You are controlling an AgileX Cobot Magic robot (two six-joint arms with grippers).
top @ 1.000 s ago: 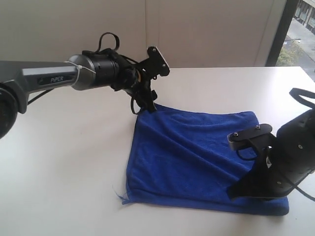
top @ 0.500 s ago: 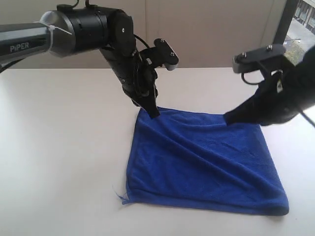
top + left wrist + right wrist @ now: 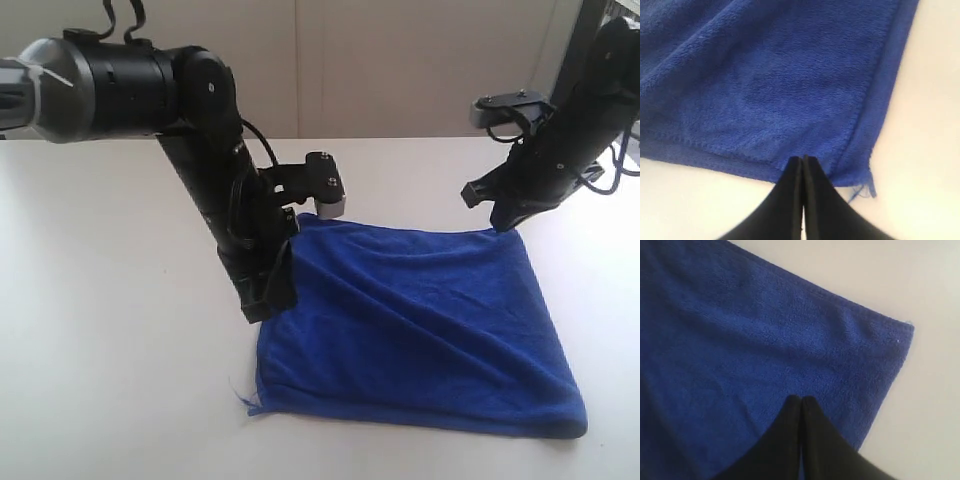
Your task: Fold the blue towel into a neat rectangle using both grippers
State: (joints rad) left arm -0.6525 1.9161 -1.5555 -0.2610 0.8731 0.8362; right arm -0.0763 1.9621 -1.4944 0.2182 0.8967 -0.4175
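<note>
The blue towel (image 3: 420, 320) lies spread flat on the white table (image 3: 120, 350), with loose threads at its near left corner (image 3: 245, 400). My left gripper (image 3: 265, 300) points steeply down at the towel's left edge. In the left wrist view it (image 3: 802, 159) is shut, tips over the hem of the towel (image 3: 765, 75), no cloth showing between the jaws. My right gripper (image 3: 500, 218) hangs at the towel's far right corner. The right wrist view shows it (image 3: 801, 399) shut over the towel (image 3: 740, 340), a little in from that corner (image 3: 907, 330).
A pale wall (image 3: 400, 60) runs along the table's back edge, with a dark window frame (image 3: 575, 40) at the right. Bare tabletop lies to the left of the towel and in front of it.
My left gripper has shut and swung from the towel's far left corner down along its left edge. My right gripper has lifted from the near right side to the far right corner.
</note>
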